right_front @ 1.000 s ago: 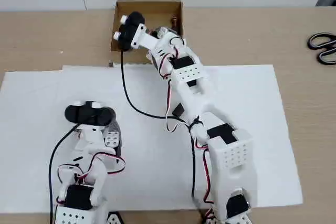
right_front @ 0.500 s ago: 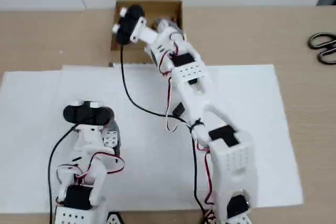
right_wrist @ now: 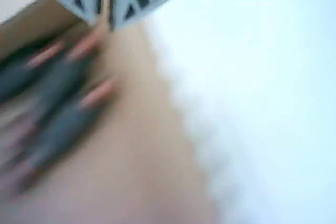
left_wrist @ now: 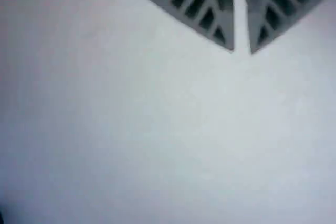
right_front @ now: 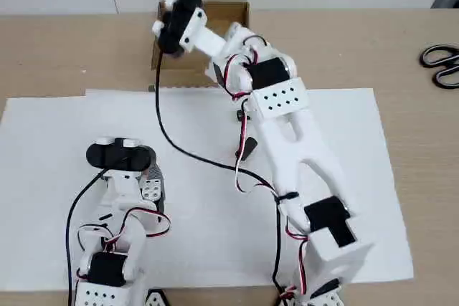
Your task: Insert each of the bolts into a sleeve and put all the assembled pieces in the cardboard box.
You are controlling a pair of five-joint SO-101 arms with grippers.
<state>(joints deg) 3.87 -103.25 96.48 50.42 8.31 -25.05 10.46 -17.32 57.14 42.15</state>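
The cardboard box [right_front: 233, 11] stands at the far edge of the table, and my right arm reaches over it. In the right wrist view several grey sleeves with copper bolts in them [right_wrist: 58, 82] lie blurred on the box floor [right_wrist: 136, 145]. My right gripper [right_wrist: 107, 22] hangs just above them, shut with nothing held. My left gripper [left_wrist: 241, 50] is shut and empty, low over the white paper [left_wrist: 157, 140] at the near left. In the high view it sits under its arm's wrist [right_front: 152, 180].
A large white paper sheet [right_front: 358, 141] covers the middle of the wooden table. Black-handled scissors [right_front: 441, 62] lie at the far right edge. A black cable [right_front: 172, 145] trails from the right arm across the paper.
The right arm has lifted and swung: its upper links shifted right and its wrist rose over the box's left side. The left arm has kept still.
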